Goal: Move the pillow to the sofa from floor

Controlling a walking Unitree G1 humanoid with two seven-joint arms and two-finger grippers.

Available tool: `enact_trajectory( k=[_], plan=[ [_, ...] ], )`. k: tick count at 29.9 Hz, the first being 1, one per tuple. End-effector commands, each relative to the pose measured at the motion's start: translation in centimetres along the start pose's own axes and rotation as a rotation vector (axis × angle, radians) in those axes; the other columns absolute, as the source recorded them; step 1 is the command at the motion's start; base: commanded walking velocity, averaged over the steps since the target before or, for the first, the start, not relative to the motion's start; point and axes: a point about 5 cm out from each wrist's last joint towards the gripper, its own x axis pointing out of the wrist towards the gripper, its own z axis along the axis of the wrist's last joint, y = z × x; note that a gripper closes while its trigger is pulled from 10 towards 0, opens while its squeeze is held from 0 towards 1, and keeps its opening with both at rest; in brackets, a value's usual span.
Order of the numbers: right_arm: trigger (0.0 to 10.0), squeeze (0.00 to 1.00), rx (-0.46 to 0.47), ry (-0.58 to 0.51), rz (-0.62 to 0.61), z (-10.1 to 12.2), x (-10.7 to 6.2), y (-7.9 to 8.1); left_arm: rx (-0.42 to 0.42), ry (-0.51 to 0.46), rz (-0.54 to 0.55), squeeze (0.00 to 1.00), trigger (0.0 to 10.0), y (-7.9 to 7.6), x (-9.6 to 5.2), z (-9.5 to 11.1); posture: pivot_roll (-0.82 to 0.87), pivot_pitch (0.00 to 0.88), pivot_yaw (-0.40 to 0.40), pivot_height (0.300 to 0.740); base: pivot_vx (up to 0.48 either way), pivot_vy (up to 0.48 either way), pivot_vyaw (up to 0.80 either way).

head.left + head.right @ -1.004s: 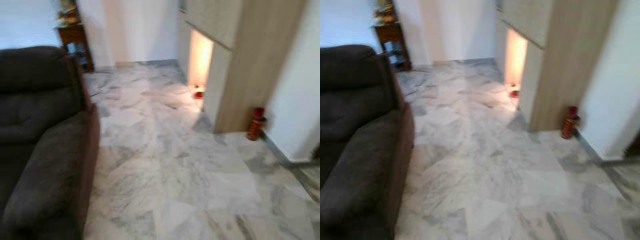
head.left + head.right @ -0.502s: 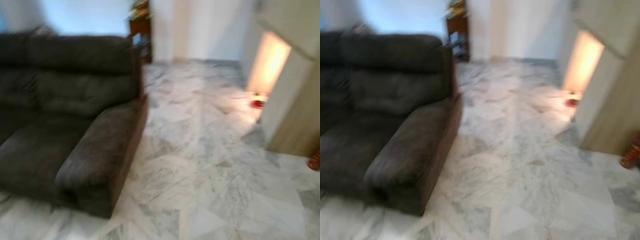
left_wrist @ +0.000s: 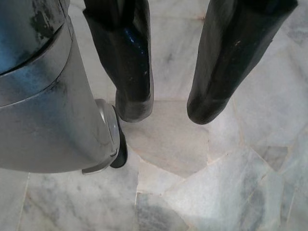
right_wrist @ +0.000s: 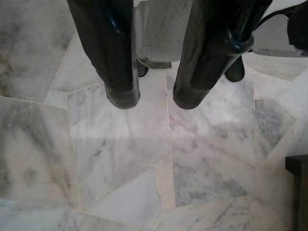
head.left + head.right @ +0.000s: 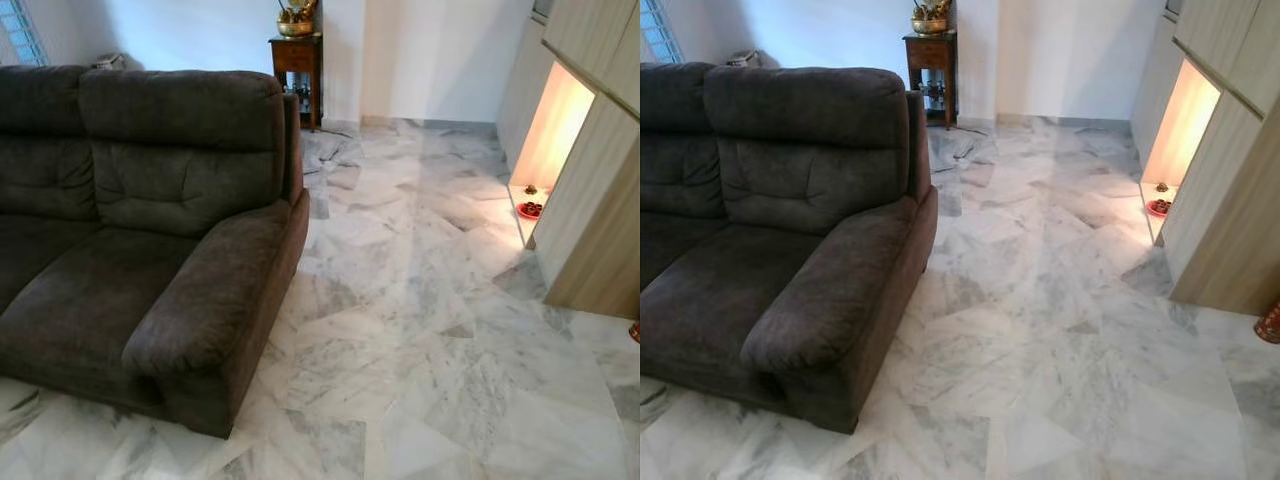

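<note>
A dark brown sofa (image 5: pixel 140 230) fills the left half of the eye views, its near armrest (image 5: pixel 220 300) towards me and its seat bare. I make out no pillow on the marble floor (image 5: pixel 430 330). In the left wrist view my left gripper (image 3: pixel 169 109) hangs over the floor, open, with nothing between its black fingers. My right gripper (image 4: pixel 151 100) in the right wrist view also hangs open above the marble tiles, holding nothing.
A small wooden side table (image 5: pixel 297 62) with a brass bowl stands at the back wall behind the sofa. On the right is a wood-panelled cabinet (image 5: pixel 600 200) with a lit niche holding a red dish (image 5: pixel 530 209). A red object (image 5: pixel 1270 323) sits at the far right edge.
The camera has swung to the left: the sofa now takes up much more of the view and the cabinet has slid to the right edge. The picture has sharpened.
</note>
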Motion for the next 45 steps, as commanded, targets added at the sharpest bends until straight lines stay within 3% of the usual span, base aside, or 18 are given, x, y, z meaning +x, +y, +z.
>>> enact_trajectory(
  k=[1, 13, 22, 29, 37, 38, 41, 42, 45],
  plan=[
    [10.0, 0.00, 0.024, 0.000, -0.005, 0.0, 0.1, 0.3, 0.025, 0.020, -0.001, 0.00, 10.0, 0.2, -0.1, -0.4, -0.10, 0.000, 0.043, 0.740, 0.000, 0.480, 0.00],
    [10.0, 0.00, 0.032, 0.007, -0.008, -0.1, 0.0, 0.1, 0.034, 0.022, 0.004, 0.00, 10.0, 0.3, -0.1, -0.4, -0.09, 0.000, 0.047, 0.740, 0.000, 0.160, 0.00],
    [10.0, 0.00, 0.048, 0.007, -0.013, -0.1, 0.0, 0.0, 0.034, 0.023, 0.004, 0.00, 10.0, 0.4, -0.1, -0.5, -0.09, 0.000, 0.051, 0.740, 0.000, 0.480, 0.00],
    [10.0, 0.00, 0.052, 0.008, -0.014, -0.1, 0.0, -0.1, 0.044, 0.023, 0.001, 0.00, 10.0, 0.4, -0.1, -0.5, -0.09, 0.000, 0.050, 0.740, 0.000, 0.000, 0.00],
    [10.0, 0.00, 0.038, 0.009, -0.010, -0.1, 0.0, -0.2, 0.262, 0.006, -0.012, 0.00, 10.0, 0.8, -0.2, -0.3, -0.09, 0.000, 0.048, 0.740, 0.000, 0.000, 0.00],
    [10.0, 0.00, 0.034, 0.010, -0.010, -0.1, 0.0, -0.2, 0.359, -0.001, -0.025, 0.00, 10.0, 0.8, -0.2, -0.3, -0.09, 0.000, 0.048, 0.740, 0.000, 0.472, 0.00],
    [10.0, 0.00, 0.028, 0.011, -0.008, -0.1, 0.0, -0.2, 0.425, -0.012, -0.032, 0.00, 10.0, 1.0, -0.2, -0.2, -0.09, 0.000, 0.046, 0.740, 0.000, 0.475, 0.00],
    [10.0, 0.00, 0.025, 0.012, -0.005, -0.1, 0.0, -0.2, 0.436, -0.036, -0.024, 0.00, 10.0, 2.1, -0.2, 0.7, -0.09, 0.000, 0.046, 0.740, 0.000, 0.472, 0.00],
    [10.0, 0.00, 0.024, 0.012, -0.003, -0.1, 0.0, -0.1, 0.419, -0.056, -0.007, 0.00, 10.0, 3.5, -0.2, 1.8, -0.09, 0.000, 0.047, 0.740, 0.000, 0.474, 0.00]
  ],
)
